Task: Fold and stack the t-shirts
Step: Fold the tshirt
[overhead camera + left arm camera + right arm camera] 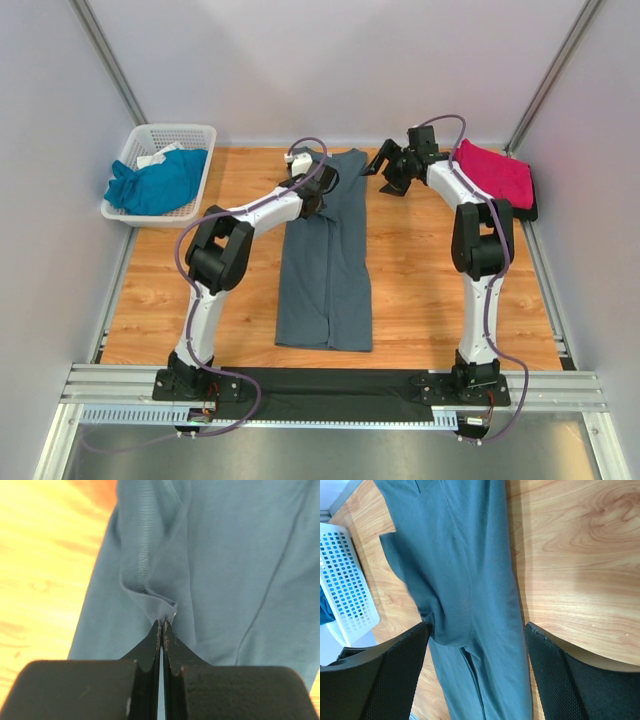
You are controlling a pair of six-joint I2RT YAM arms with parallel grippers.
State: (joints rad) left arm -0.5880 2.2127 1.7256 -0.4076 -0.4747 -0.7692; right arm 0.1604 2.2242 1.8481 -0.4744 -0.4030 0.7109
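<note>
A slate-grey t-shirt (328,255) lies folded into a long strip down the middle of the wooden table (420,290). My left gripper (318,186) is shut on a pinch of the grey t-shirt's (225,555) cloth near its far left edge, the fabric bunched at the closed tips of the left gripper (164,622). My right gripper (385,166) hangs open above the table just right of the shirt's far end; in its own view the grey t-shirt (465,580) lies below the right gripper (476,632), untouched. A magenta-pink t-shirt (495,172) lies folded at the far right. A teal-blue t-shirt (155,183) sits crumpled in the basket.
A white lattice basket (190,133) stands at the far left corner, also visible as the basket (345,585) in the right wrist view. A dark mat (330,382) runs along the near edge between the arm bases. Grey walls close in the table on three sides.
</note>
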